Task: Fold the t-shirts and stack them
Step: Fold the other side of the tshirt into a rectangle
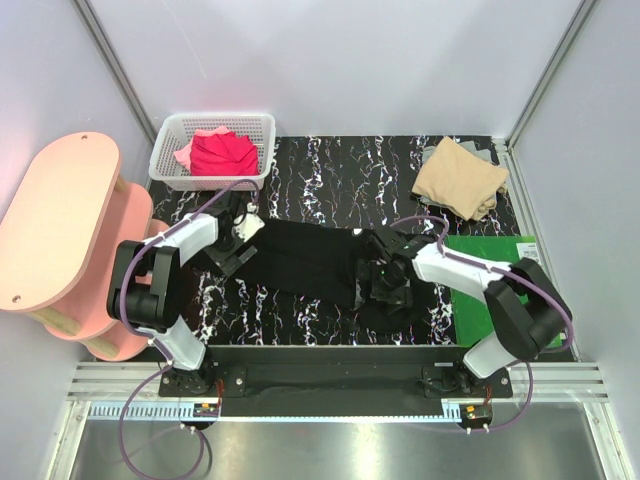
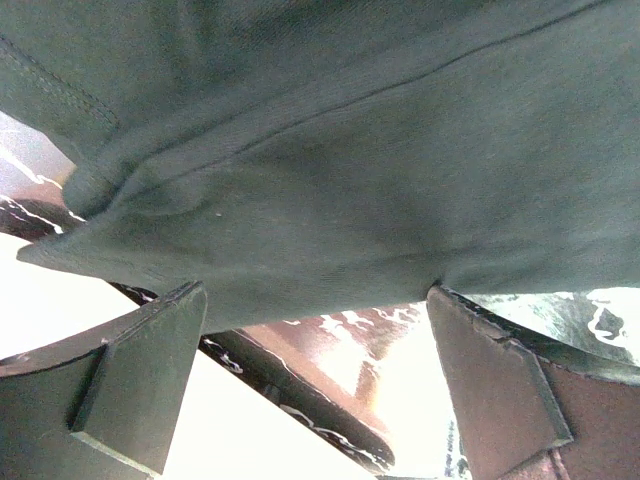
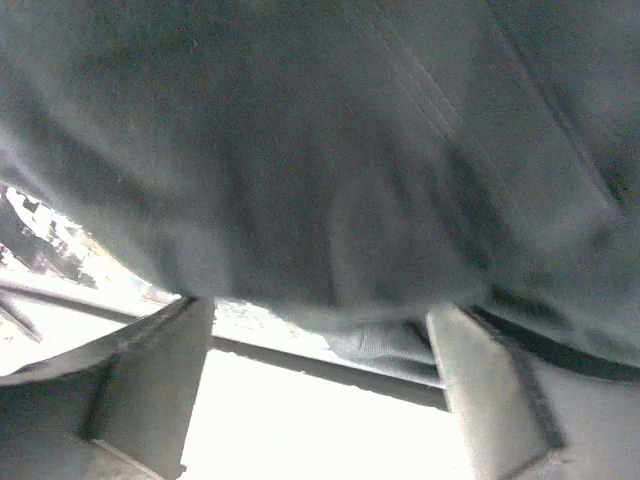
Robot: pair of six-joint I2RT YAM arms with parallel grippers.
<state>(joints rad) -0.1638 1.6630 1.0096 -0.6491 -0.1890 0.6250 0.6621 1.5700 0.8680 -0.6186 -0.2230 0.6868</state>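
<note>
While the left claw (image 2: pixel 312 300) holds its two fingers (image 2: pixel 140 370) wide apart, the black t-shirt (image 2: pixel 340 160) hangs right across their tips. A stitched hem runs off to the claw's upper left, and nothing is pinched that I can see. Same story on the other side: the right claw (image 3: pixel 320 305) is spread as well, dark cloth draped over and just past its fingers (image 3: pixel 500 390), seams slanting away above it. From overhead, that black tee stretches between the two claws as a rumpled band. It's smoother towards the left claw and bunched and doubled over around the right one, with a lobe spilling back towards the arm bases. So, my read: this fold is under way, not finished. The garment is no tidy rectangle yet, and I cannot make out any print on it from here. Just to the right of the right claw lies the green board (image 1: pixel 495 262), flat on the table. Farther out beyond the right claw, the tan t-shirt (image 1: pixel 460 178) rests as a compact folded bundle, and that one looks done. Far beyond the left claw, the white basket (image 1: pixel 163 150) holds the red t-shirt (image 1: pixel 222 155), with the pink t-shirt (image 1: pixel 185 155) peeking out at its edge, both crumpled, both waiting. Tally as I judge it: at least two folded, one in hand, two untouched, and a stack begun.
</note>
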